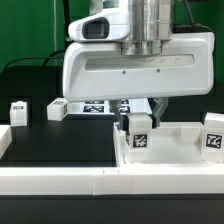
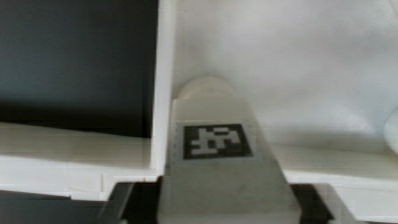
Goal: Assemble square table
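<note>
The tool (image 1: 140,116) is pinching a small white block leg (image 2: 215,140) by its sides. It is holding the tagged leg upright just inside the raised rim of the white plastic square tray-like tabletop (image 1: 178,138), which is lying at the counter's edge nearest the exterior camera, toward the exterior view's right. Judging from these views the assembly is only starting: only one leg is looking fixed to the tabletop, and two loose white legs (image 1: 18,112) (image 1: 55,108) are sitting toward the counter's far edge on the exterior view's left. A fourth white leg (image 1: 213,135) is standing at the tabletop's near right corner, so three are yet to be attached.
</note>
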### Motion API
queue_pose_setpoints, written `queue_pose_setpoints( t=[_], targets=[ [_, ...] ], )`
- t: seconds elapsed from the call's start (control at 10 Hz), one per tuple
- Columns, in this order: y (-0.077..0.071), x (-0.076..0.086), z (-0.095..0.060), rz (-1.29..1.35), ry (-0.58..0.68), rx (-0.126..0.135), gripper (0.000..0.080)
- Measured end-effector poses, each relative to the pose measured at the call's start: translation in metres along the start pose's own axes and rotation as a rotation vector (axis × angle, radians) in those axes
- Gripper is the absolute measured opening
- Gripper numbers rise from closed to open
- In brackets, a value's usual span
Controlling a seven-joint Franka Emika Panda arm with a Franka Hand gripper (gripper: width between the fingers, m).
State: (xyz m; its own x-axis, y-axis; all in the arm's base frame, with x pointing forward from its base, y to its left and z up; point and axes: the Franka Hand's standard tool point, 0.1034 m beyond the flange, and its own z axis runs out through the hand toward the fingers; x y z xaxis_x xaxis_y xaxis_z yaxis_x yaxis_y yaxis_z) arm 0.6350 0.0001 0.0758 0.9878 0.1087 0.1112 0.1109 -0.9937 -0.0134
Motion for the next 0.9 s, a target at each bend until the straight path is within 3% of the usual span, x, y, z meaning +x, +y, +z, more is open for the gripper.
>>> queue_pose_setpoints(
  t=[0.6,0.9],
  targets=[
    [0.0025,-0.0011,0.0006,0.699,0.017,0.009,0.0285],
    [0.0002,-0.0012,0.0017,1.057,-0.009,-0.007,0.0287]
  ],
)
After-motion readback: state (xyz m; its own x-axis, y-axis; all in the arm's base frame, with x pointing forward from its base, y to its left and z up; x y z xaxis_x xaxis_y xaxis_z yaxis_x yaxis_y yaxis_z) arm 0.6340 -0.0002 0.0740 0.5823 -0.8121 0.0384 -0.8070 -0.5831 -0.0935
